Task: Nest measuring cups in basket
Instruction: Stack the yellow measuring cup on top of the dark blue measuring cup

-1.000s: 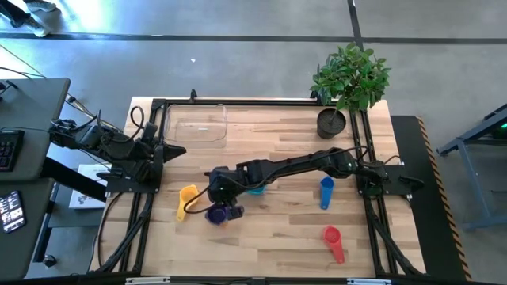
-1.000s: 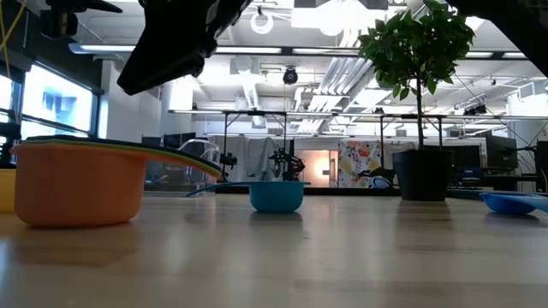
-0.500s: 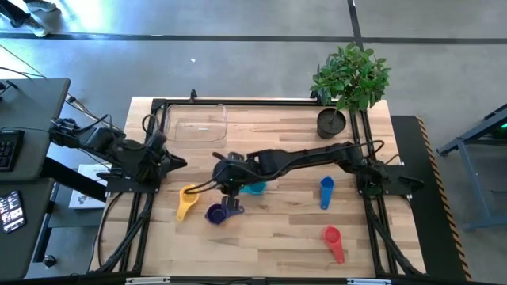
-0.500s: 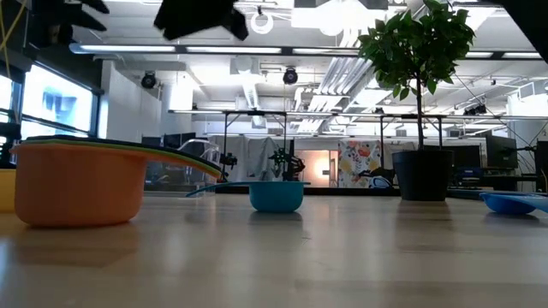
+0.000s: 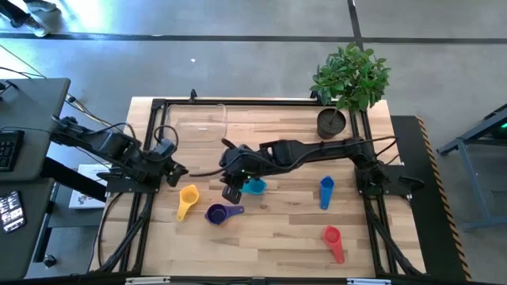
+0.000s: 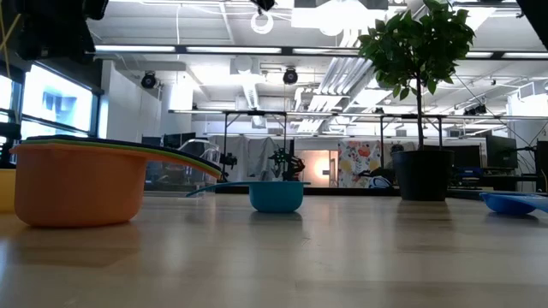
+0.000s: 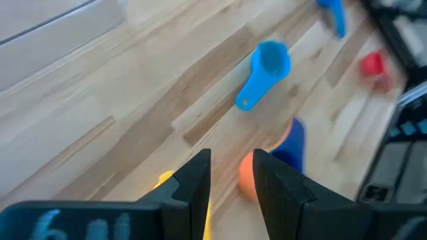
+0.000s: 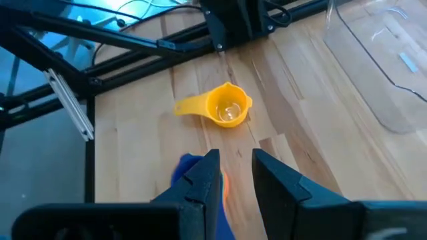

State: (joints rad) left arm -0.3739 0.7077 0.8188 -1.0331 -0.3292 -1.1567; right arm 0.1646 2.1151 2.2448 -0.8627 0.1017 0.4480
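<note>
Your right gripper (image 5: 231, 192) was down low over the purple cup (image 5: 215, 213) a moment ago. Now it has lifted up and pulled back toward the far side, and it hangs over the middle of the table between the purple cup and the light blue cup (image 5: 253, 187). Its fingers are a little apart and hold nothing, so it has let go. The purple cup sits on the wood where the gripper was. From the side it looks like a small stack, with an orange cup (image 6: 77, 186) on the outside and other rims tucked in it. I think you just dropped one cup into another there. Your left gripper (image 5: 178, 169) has come down and a bit toward the front. Its fingers are a little apart too, and empty. The basket (image 5: 196, 125) is at the far left of the table, well apart from every cup, and I see no cup in it. The yellow cup (image 5: 188, 199) lies just left of the purple one. The dark blue cup (image 5: 326, 191) and the red cup (image 5: 333, 237) are off to the right. So the job is only partly done. You still need to gather the loose cups, and the stack must get into the basket.
</note>
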